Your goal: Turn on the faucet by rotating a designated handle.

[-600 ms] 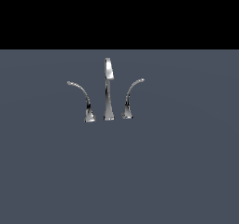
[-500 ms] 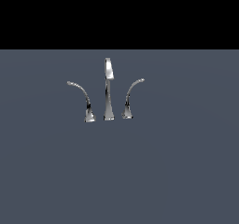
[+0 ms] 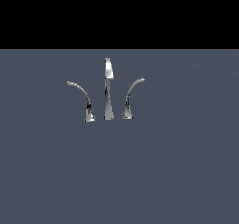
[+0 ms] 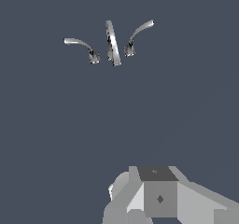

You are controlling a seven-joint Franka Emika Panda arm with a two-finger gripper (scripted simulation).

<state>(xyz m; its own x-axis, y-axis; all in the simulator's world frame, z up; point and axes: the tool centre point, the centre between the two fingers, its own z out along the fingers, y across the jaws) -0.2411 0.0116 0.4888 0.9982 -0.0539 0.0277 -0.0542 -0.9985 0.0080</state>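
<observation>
Nothing has shifted in the exterior view since the two earlier pictures: I see the faucet (image 3: 108, 90) standing in the same spot on the flat grey surface (image 3: 177, 171), with both levers at the same angles as before. No part of the arm shows in that view, then or now.

From that camera, the tall central spout (image 3: 108, 85) stands upright between two curved levers. The handle (image 3: 129, 101), with its shorter, steeper stem, sits just beside the spout on the exterior view's right, its tip arcing up and outward. The longer lever (image 3: 84, 102) sweeps away on the exterior view's left.

On my wrist camera the whole faucet (image 4: 112, 43) is small and well apart from the tool, with the handle (image 4: 135, 38) untouched. Only a blocky grey and white part of the gripper (image 4: 158, 197) body fills the near edge of that picture; its fingertips are out of frame, so I cannot tell whether the jaws stand wide or narrow.
</observation>
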